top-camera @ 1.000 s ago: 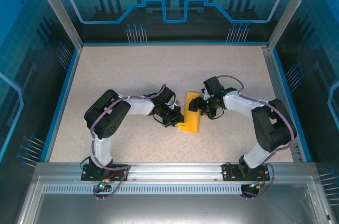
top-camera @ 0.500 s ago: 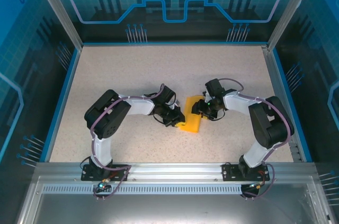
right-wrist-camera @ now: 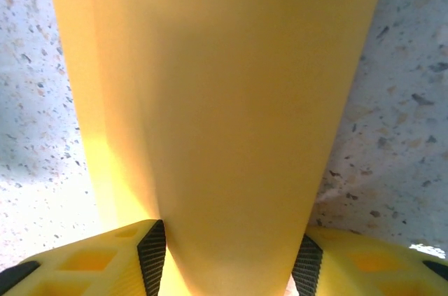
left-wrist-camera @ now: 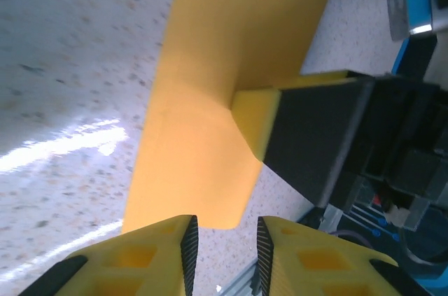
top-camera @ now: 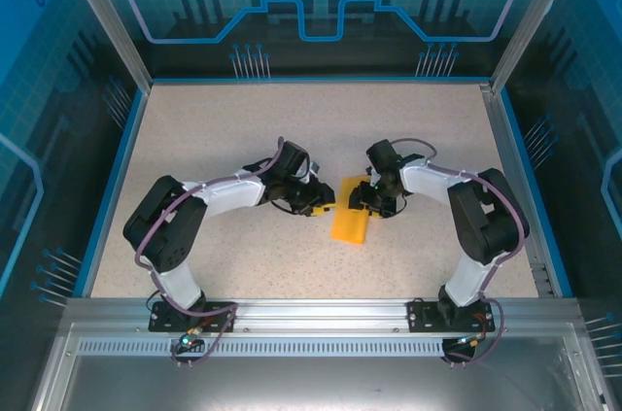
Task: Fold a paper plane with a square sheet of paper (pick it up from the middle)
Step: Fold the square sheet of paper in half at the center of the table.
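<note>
The paper (top-camera: 350, 222) lies on the table (top-camera: 214, 129), folded into a narrow strip, between the two arms.

Left gripper (left-wrist-camera: 225, 240): released. The jaws stand slightly parted with nothing between them, tips just beside the strip's edge.

Right gripper (right-wrist-camera: 229, 254): the fingers are at the strip, one over it inside one long edge, the other at the opposite long edge. Whether they clamp it cannot be determined.

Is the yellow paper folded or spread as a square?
Folded: the paper lies as a narrow oblong, not a square.
</note>
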### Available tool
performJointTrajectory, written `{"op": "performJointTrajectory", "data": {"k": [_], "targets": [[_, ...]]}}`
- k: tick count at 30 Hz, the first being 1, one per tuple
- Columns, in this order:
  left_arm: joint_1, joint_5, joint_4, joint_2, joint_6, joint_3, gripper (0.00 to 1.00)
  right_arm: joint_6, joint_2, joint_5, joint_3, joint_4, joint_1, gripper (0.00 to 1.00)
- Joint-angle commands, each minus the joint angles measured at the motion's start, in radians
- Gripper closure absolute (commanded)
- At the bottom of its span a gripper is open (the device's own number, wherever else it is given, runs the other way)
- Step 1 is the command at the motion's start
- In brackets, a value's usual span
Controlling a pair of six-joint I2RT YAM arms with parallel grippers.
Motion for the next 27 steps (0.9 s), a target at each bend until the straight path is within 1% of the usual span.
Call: {"op": "performJointTrajectory", "data": {"k": [1,16,22,27], "targets": [[0.016,-0.027,-0.006,-0.009,-0.019,-0.042,0.69,-0.016,0.102,0.076,-0.014,-0.003,0.042,0.45],[0.016,-0.025,0.011,0.021,-0.028,-0.06,0.72,-0.008,0.165,0.098,0.021,-0.03,0.078,0.37],[0.016,-0.03,0.019,0.02,-0.027,-0.065,0.75,0.013,0.191,0.096,0.011,-0.018,0.081,0.37],[0.016,-0.041,0.061,0.003,-0.025,-0.095,0.76,0.028,0.213,0.082,0.01,-0.022,0.081,0.37]]}}
